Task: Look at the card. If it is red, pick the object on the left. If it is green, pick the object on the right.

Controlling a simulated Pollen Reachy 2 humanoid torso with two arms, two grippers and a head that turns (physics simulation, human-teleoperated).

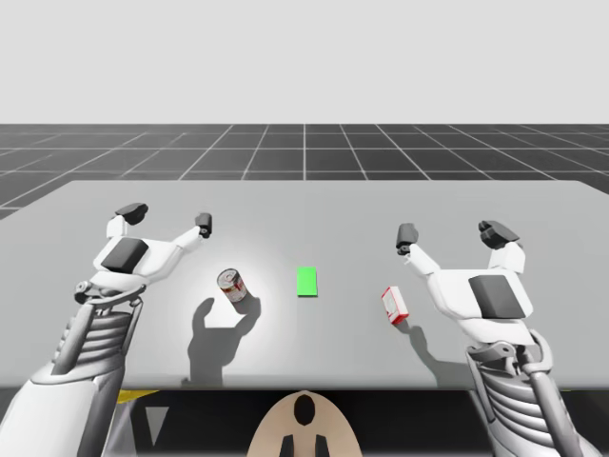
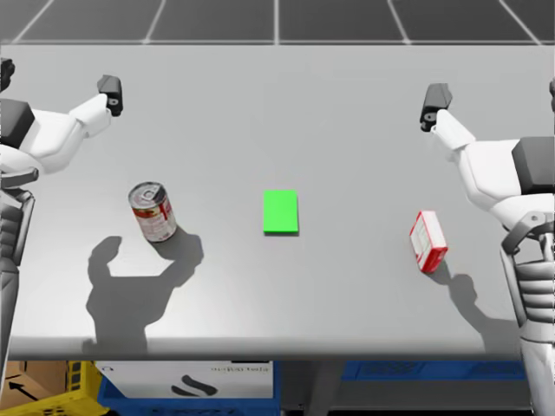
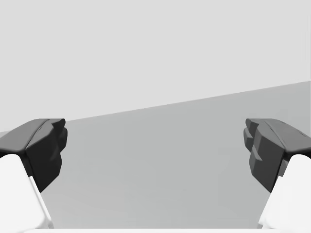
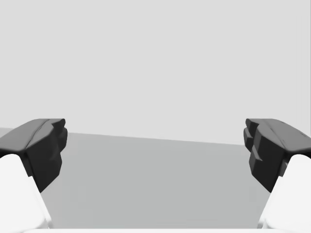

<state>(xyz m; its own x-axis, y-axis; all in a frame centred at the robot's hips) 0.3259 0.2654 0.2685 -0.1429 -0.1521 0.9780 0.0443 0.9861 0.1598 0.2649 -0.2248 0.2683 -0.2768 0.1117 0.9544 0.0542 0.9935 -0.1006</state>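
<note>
Green card [image 2: 280, 212], red-and-white can [image 2: 153, 211] with silver top, red-and-white box [image 2: 427, 241], grey table [image 2: 277, 104].

We see bright, even light over pale grey table [image 1: 304, 205]; backdrop flat light grey. Light comes from high beyond far edge: shadows fall toward near edge. Shadow of our left arm [image 1: 133, 257] dark, well defined, close to near edge, merging with short shadow of red can [image 2: 153, 211]. Shadow of our right arm [image 1: 476, 295] toward near right corner, just past red box [image 2: 427, 241]. High view: brighter patch on table around can. Wrist views: table dimmer than backdrop.
</note>
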